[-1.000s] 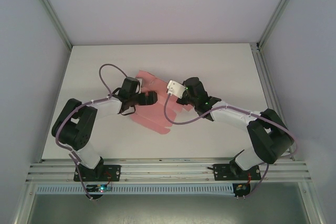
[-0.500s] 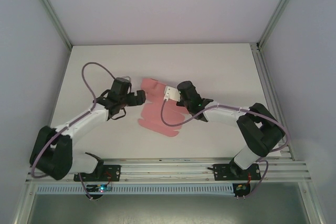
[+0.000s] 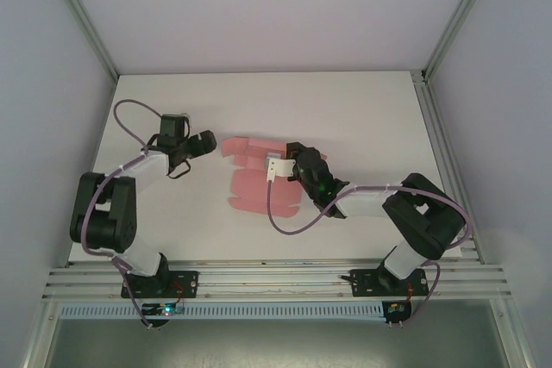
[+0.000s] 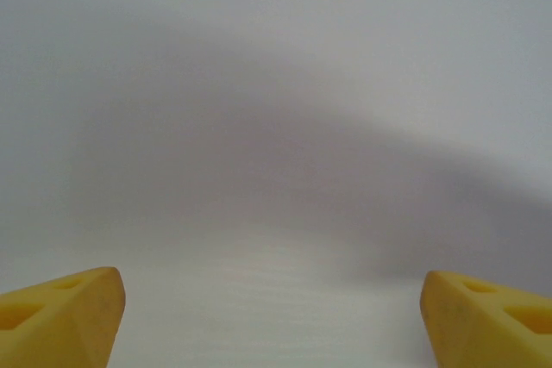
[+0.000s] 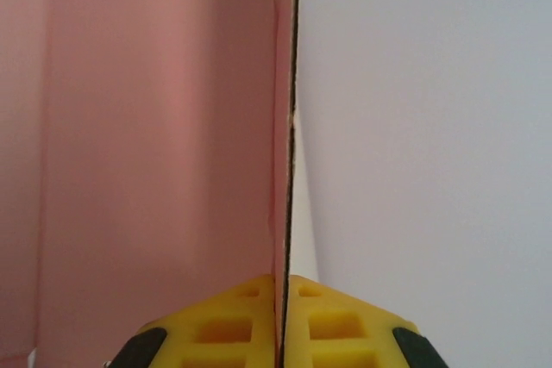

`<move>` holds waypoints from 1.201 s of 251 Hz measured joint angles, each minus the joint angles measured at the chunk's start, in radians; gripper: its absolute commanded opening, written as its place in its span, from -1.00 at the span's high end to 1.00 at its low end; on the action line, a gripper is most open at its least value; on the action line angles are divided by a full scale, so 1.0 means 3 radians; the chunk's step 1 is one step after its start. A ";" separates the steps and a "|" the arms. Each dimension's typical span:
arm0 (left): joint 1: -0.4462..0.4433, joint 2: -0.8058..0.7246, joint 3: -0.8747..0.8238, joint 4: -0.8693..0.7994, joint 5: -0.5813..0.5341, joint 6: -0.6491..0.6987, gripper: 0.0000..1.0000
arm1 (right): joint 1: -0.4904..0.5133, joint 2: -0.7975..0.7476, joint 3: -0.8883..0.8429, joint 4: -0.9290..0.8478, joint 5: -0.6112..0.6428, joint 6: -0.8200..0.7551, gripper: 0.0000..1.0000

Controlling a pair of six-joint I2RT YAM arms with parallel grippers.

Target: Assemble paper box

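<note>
The paper box is a partly folded pink die-cut sheet with flaps, lying mid-table. My right gripper is at its right side, shut on the sheet's edge. In the right wrist view the two yellow fingertips press together with the thin card edge clamped between them, and the pink paper box spreads to the left. My left gripper hovers left of the sheet, apart from it. Its yellow fingertips stand wide apart over bare table, open, with nothing between them.
The white table is enclosed by grey walls and aluminium posts. A metal rail runs along the near edge at the arm bases. Purple cables loop off both arms.
My left gripper has pulled away to the left, off the sheet. The right gripper has turned almost in place with the sheet's edge, and the sheet has shifted and changed shape.
</note>
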 measured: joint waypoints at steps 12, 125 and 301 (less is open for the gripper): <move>-0.0010 0.0053 -0.0034 0.0211 0.0299 0.0089 -0.67 | 0.0000 0.0009 0.0000 0.0031 0.0011 -0.0010 0.83; -0.0690 -0.0351 -0.0646 0.0819 0.0975 0.0782 -0.24 | -0.0001 0.0062 0.0027 -0.0095 0.0046 -0.0013 0.83; -0.0950 -0.0126 -0.0891 0.1556 0.0746 0.0956 0.07 | 0.0153 0.0249 0.0032 -0.0017 0.0318 -0.0437 0.86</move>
